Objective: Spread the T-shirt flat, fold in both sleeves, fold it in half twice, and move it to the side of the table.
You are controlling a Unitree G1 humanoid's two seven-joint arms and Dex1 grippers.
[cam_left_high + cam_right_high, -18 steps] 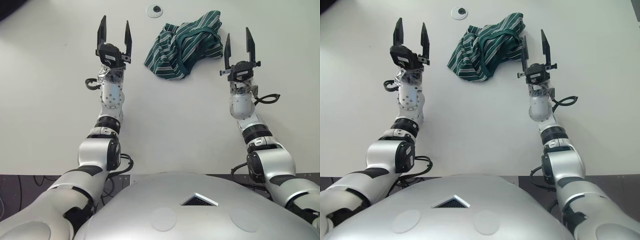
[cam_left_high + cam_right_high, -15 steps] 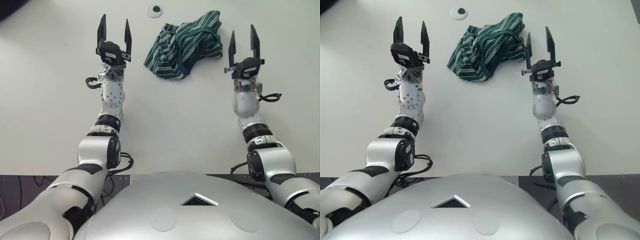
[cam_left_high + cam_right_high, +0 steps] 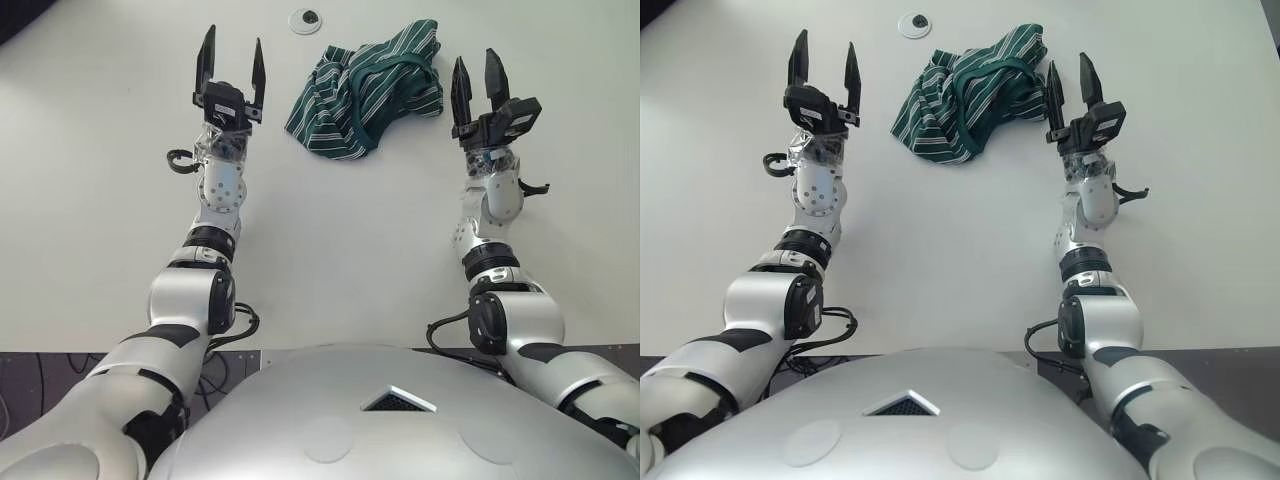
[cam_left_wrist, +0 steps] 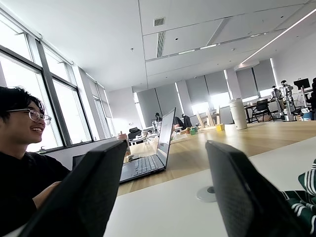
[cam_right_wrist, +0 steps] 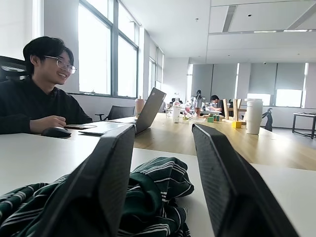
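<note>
I have the T-shirt (image 3: 365, 95) lying in a crumpled heap on the far part of the white table (image 3: 330, 240). It is dark green with thin white stripes, and its plain green neckband curls across the top of the pile. The cloth is bunched and folded over itself, and I cannot pick out the sleeves among the folds.

My left pincer (image 3: 232, 55) is released, with its two black fingers (image 3: 209, 50) spread wide and pointing away from me across the table. It sits to the left of the shirt, near it but clearly apart, with bare table between them. From the left wrist camera, the striped edge of the shirt (image 4: 303, 197) shows just past one finger.

My right pincer (image 3: 476, 70) is also released, its fingers parted and holding nothing. It is just beside the right edge of the heap, at about the same depth on the table as the left one. Its nearer finger does not touch the cloth. From the right wrist camera, the shirt (image 5: 153, 192) lies low on the table just beyond the fingers, showing in the gap between them and off to one side.

A small round white cap (image 3: 307, 20) with a dark centre is set in the table beyond the shirt, apart from it.
</note>
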